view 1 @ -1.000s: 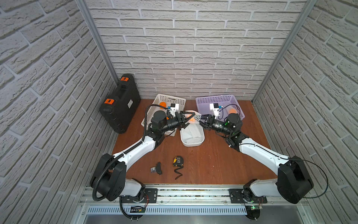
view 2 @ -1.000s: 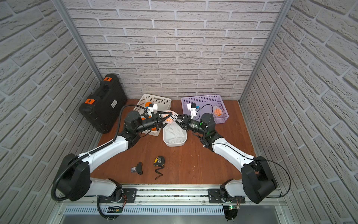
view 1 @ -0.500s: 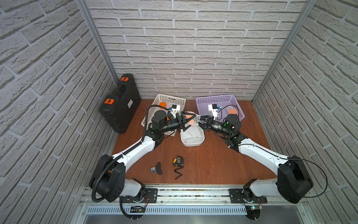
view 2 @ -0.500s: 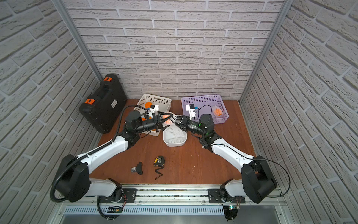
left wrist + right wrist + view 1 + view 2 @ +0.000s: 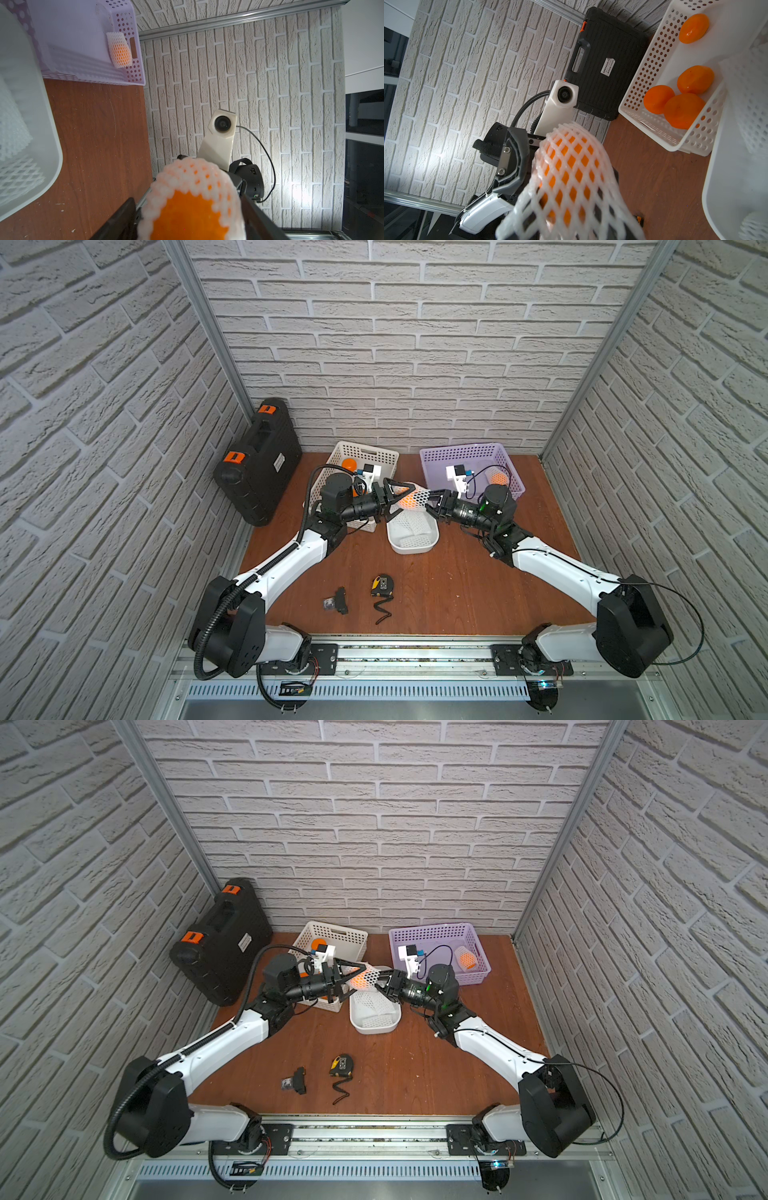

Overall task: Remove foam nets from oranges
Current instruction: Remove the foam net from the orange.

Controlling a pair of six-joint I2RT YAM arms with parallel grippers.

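The left pincer point(image 5: 405, 498) is released, jaws wide around the orange point(image 5: 409, 502). The right pincer point(image 5: 430, 502) clenches its foam net point(image 5: 422, 492).

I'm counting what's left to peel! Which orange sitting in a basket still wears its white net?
The lone orange in the purple basket; the oranges in the white basket are bare.

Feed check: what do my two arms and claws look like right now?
Both arms have white link shells and black joint housings. The left arm carries a ribbed black conduit; the right arm trails a thin black cable. The left claw and right claw are black with angular fingers, each topped by a white camera mount.
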